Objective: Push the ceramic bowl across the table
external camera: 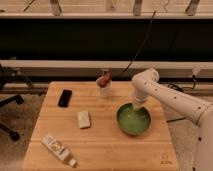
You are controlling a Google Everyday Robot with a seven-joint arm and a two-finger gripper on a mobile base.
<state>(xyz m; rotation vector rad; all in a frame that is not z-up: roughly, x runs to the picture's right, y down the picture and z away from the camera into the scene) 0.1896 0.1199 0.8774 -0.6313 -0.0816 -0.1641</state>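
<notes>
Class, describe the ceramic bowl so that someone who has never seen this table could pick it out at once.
Start at the light wooden table and look to its right half, below the white arm. The gripper comes down at the far rim of the ceramic bowl. It is the only wide, round, glossy green item; the white cup, pale block, dark phone and tube are smaller.

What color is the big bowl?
Glossy green ceramic bowl, seen in the camera view; the tool is at its far rim.
</notes>
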